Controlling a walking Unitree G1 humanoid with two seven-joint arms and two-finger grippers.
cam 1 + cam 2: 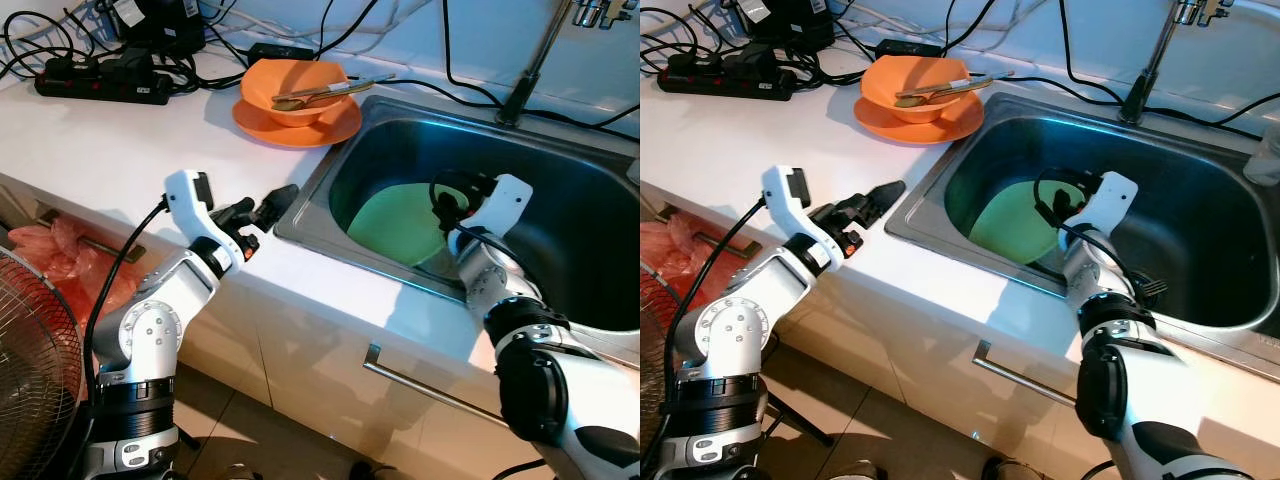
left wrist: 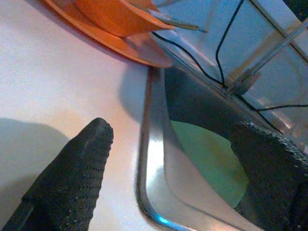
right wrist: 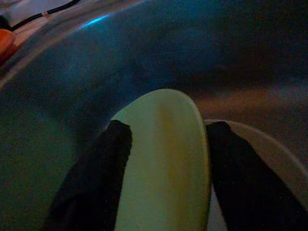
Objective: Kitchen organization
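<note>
- No readable writing shows.
- The green plate [image 1: 398,225] leans tilted against the near-left wall of the steel sink [image 1: 560,180].
- Right claw [image 3: 163,163] straddles the plate's rim, fingers on either face, grasping it.
- Left claw [image 1: 268,210] hovers released over the tabletop [image 1: 110,140] at the sink's left edge.

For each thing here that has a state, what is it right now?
Green plate: in the sink, tilted on edge between the right gripper's fingers.
Orange bowl: upright on orange plate, utensils inside.
Left gripper: open, at the counter edge.
Right gripper: straddles the plate rim.
</note>
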